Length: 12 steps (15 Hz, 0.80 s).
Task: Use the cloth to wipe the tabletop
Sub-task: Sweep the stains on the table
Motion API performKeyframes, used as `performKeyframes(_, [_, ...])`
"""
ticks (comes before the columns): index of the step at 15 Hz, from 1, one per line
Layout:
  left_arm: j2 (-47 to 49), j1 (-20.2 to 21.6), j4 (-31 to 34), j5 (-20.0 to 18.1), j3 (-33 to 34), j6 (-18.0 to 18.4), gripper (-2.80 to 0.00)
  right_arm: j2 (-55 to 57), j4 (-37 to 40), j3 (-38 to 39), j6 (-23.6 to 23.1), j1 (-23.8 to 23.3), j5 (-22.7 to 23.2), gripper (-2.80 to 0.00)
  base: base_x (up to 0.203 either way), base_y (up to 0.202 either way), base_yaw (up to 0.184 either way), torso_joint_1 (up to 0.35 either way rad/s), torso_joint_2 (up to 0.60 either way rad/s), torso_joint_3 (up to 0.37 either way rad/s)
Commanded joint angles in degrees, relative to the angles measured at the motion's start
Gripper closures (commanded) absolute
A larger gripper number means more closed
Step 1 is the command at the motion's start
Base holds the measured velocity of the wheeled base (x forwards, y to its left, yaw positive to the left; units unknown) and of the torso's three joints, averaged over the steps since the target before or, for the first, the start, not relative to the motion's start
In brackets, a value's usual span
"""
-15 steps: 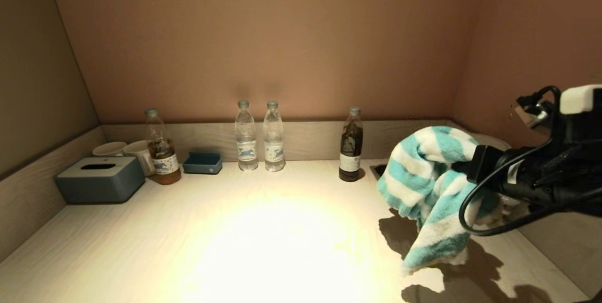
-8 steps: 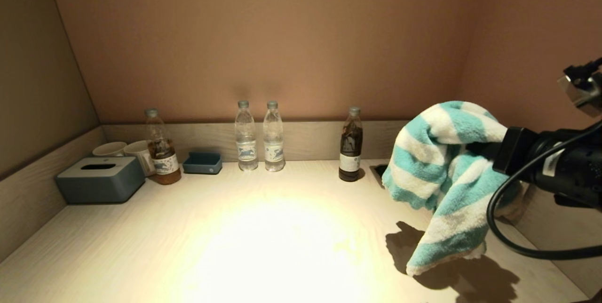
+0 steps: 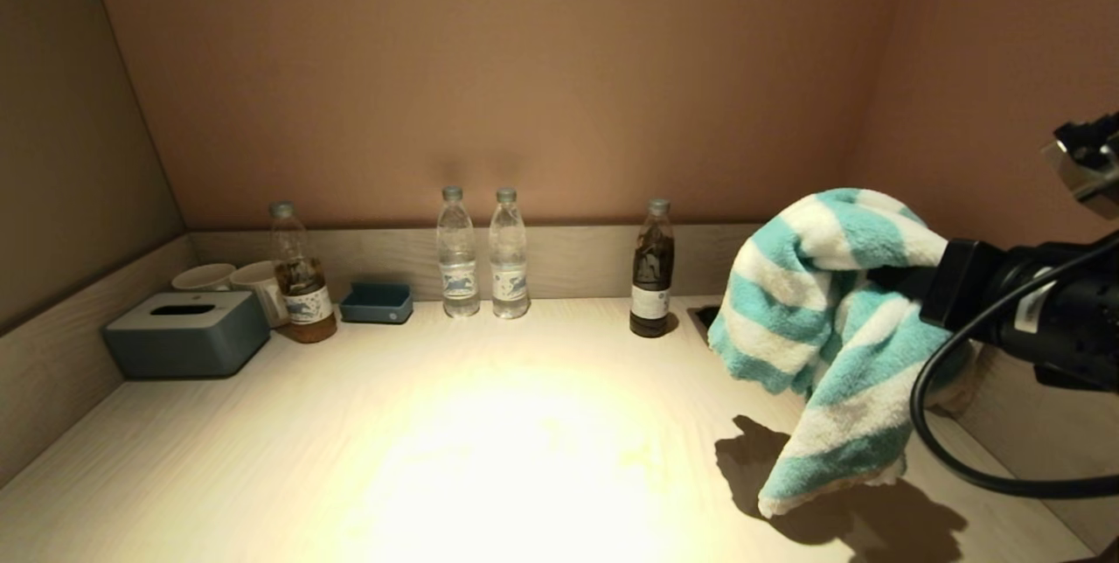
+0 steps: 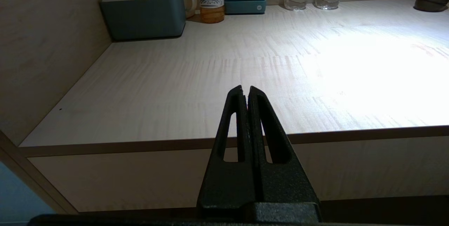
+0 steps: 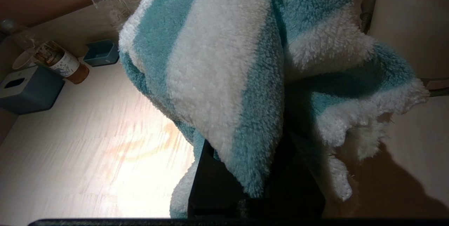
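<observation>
A fluffy cloth with teal and white stripes hangs in the air over the right side of the pale wooden tabletop. Its lowest corner hangs just above the surface. My right gripper is shut on the cloth, and the cloth drapes over its fingers and hides them; it fills the right wrist view. A faint orange smear lies on the tabletop left of the cloth. My left gripper is shut and empty, parked low in front of the table's front edge.
Along the back wall stand a grey tissue box, two cups, a tea bottle, a small blue tray, two water bottles, and a dark bottle. A recessed socket lies beside the cloth. Side walls close in left and right.
My right arm has raised the cloth and drawn it a little to the right. Over the last half second it has hardly moved. The left arm has not moved.
</observation>
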Motion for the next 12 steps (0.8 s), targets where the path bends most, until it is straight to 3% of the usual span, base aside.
performKeyframes(1, [-0.01, 0.03, 0.02, -0.04, 0.01, 0.00, 0.00, 0.38, -0.06, -0.23, 0.12, 0.42, 0.84, 0.00, 0.000, 0.000, 0.000, 0.000, 0.00, 0.000])
performKeyframes(12, [-0.01, 0.03, 0.02, -0.04, 0.01, 0.00, 0.00, 6.03, -0.15, -2.86, -0.05, 5.65, 0.56, 0.00, 0.000, 0.000, 0.000, 0.000, 0.00, 0.000])
